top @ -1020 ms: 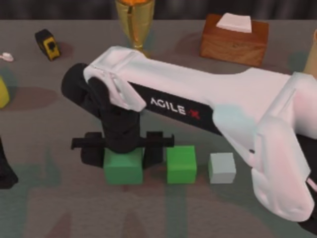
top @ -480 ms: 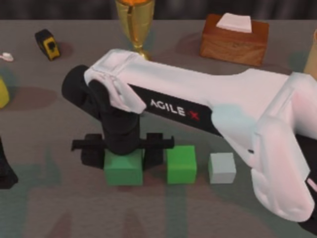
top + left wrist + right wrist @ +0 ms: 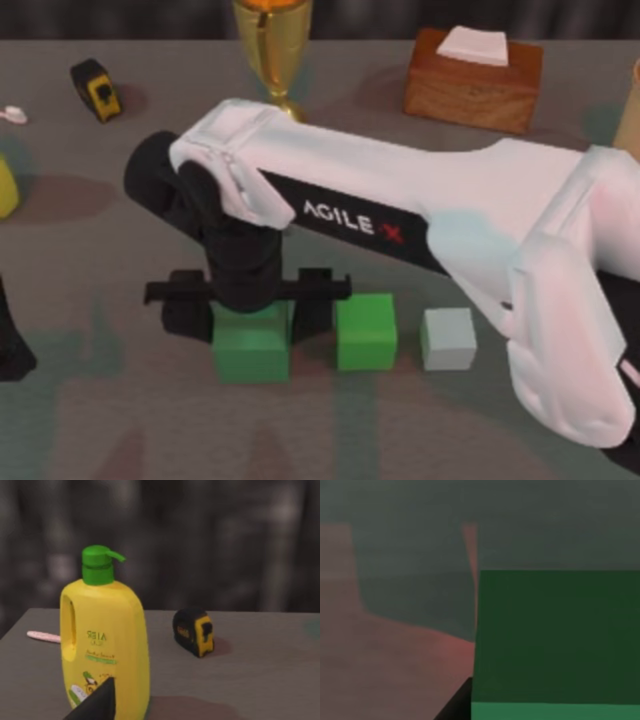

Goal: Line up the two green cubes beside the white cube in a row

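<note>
Right pincer (image 3: 250,300) is opening around the emerald cube (image 3: 251,345) near the tabletop's front edge; lime cube (image 3: 365,332) and white cube (image 3: 448,338) sit aligned rightward. Opening fully and backing off remain. Left pincer parked; state undeterminable.

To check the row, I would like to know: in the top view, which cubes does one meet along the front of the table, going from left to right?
Larger dark green cube, between the right gripper's black fingers → smaller bright lime-green cube → small white cube.
</note>
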Robot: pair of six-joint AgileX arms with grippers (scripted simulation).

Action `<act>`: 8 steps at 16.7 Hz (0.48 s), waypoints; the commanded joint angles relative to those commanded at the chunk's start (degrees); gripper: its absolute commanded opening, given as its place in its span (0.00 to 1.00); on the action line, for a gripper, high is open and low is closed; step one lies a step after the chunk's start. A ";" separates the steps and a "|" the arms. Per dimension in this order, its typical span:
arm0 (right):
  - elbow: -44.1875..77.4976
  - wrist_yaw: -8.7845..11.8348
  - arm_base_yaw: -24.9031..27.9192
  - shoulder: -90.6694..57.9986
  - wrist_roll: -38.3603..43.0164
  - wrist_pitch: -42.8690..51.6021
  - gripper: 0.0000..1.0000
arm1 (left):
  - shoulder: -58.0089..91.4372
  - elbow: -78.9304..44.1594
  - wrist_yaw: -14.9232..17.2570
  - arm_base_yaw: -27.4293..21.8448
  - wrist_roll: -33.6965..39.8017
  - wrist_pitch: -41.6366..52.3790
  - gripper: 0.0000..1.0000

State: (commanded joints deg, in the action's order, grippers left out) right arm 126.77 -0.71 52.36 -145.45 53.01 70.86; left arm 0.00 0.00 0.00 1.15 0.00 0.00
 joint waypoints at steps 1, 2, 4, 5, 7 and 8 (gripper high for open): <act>0.00 0.00 0.00 0.00 0.00 0.00 0.98 | 0.00 0.00 0.00 0.00 0.00 0.00 1.00; 0.00 0.00 0.00 0.00 0.00 0.00 1.00 | 0.00 0.00 0.00 0.00 0.00 0.00 1.00; 0.00 0.00 0.00 0.00 0.00 0.00 1.00 | 0.00 0.00 0.00 0.00 0.00 0.00 1.00; 0.00 0.00 0.00 0.00 0.00 0.00 1.00 | 0.00 0.00 0.00 0.00 0.00 0.00 1.00; 0.00 0.00 0.00 0.00 0.00 0.00 1.00 | 0.00 0.00 0.00 0.00 0.00 0.00 1.00; 0.00 0.00 0.00 0.00 0.00 0.00 1.00 | 0.00 0.00 0.00 0.00 0.00 0.00 1.00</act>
State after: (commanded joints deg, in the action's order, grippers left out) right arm 126.77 -0.71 52.36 -145.45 53.01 70.86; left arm 0.00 0.00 0.00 1.15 0.00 0.00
